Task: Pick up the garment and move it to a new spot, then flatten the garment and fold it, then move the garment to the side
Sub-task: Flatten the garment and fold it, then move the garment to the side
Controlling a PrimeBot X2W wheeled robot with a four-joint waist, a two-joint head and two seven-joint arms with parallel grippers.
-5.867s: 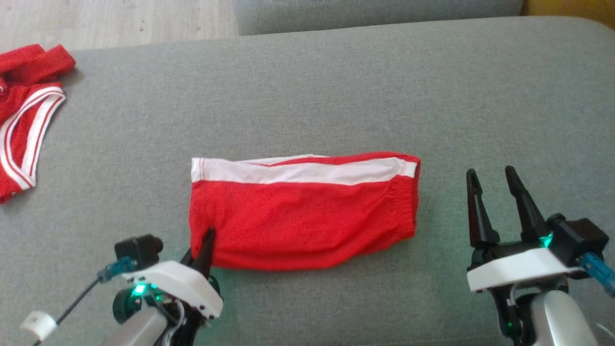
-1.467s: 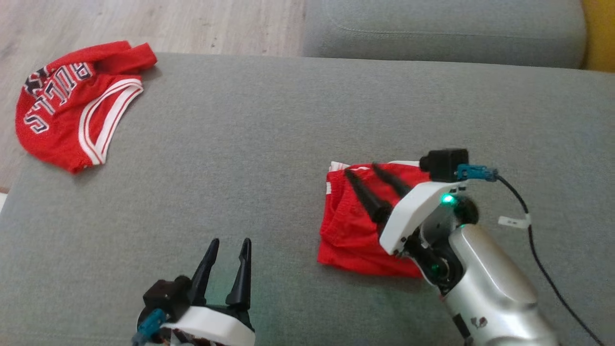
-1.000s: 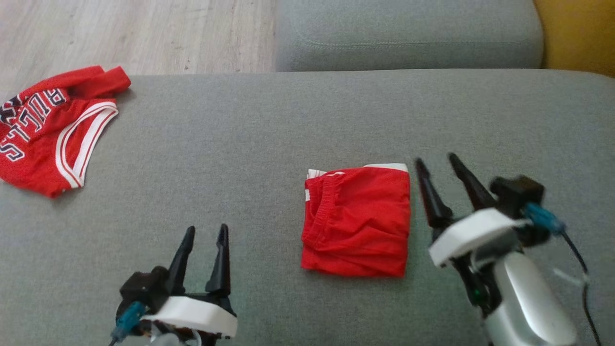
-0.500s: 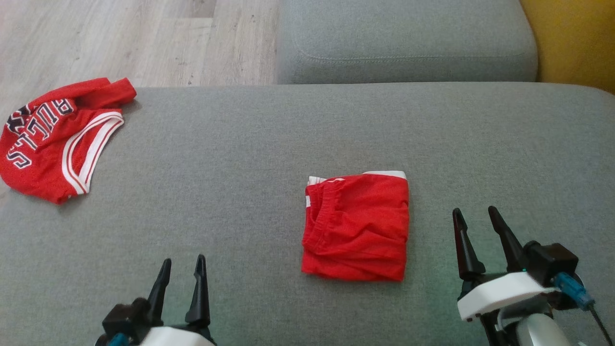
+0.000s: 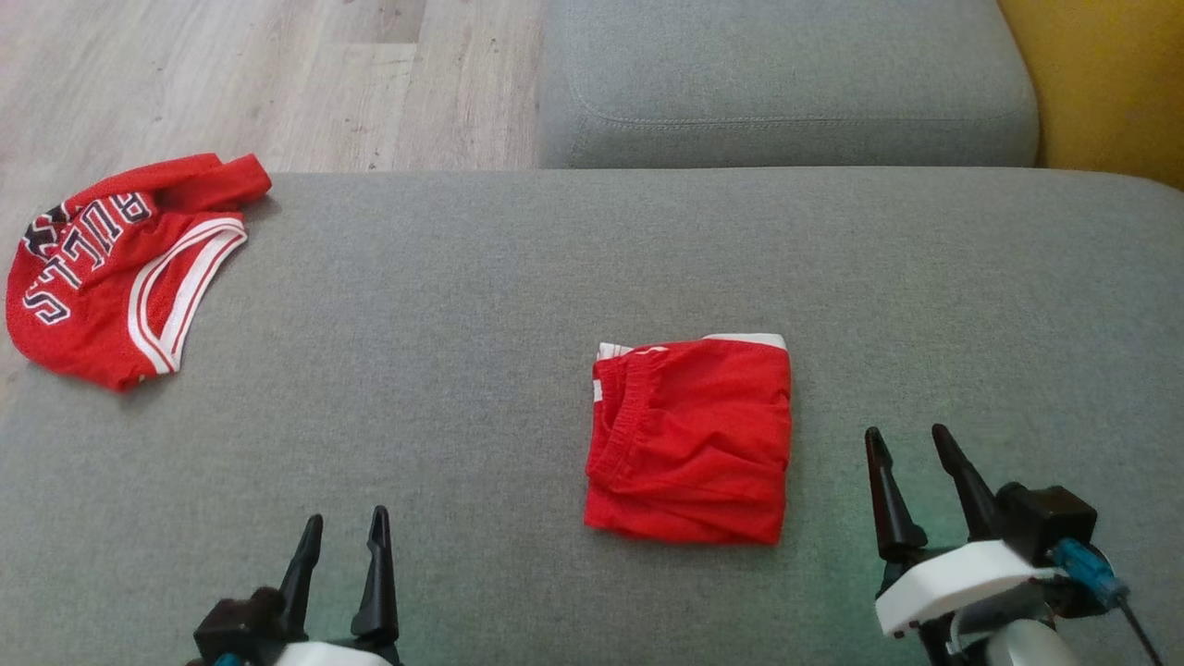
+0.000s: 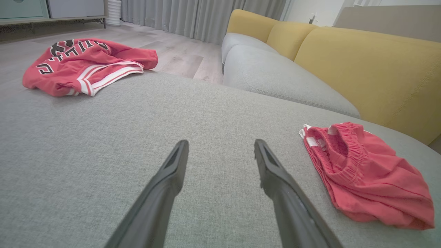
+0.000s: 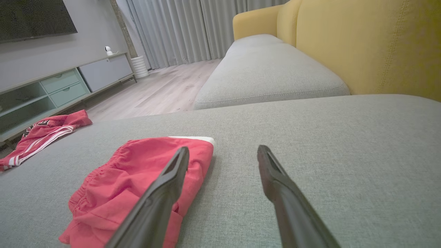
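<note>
The garment [image 5: 689, 439], red shorts with a white band, lies folded into a small square on the grey cushion [image 5: 518, 277], a little right of centre. It also lies at the right of the left wrist view as the garment [image 6: 365, 172] and at the lower left of the right wrist view as the garment [image 7: 137, 179]. My left gripper [image 5: 344, 523] hangs open near the cushion's front edge, well left of the shorts. My right gripper [image 5: 908, 437] is open just right of them, holding nothing.
A red jersey [image 5: 111, 268] with white trim and lettering lies crumpled at the cushion's far left corner. Behind is another grey seat cushion [image 5: 786, 83], with a yellow backrest [image 5: 1101, 83] at the right and wooden floor [image 5: 231, 74] at the far left.
The shorts went from one long fold to a small square. My right gripper lifted off them and drew back to the lower right; the left drew back too. The camera shifted.
</note>
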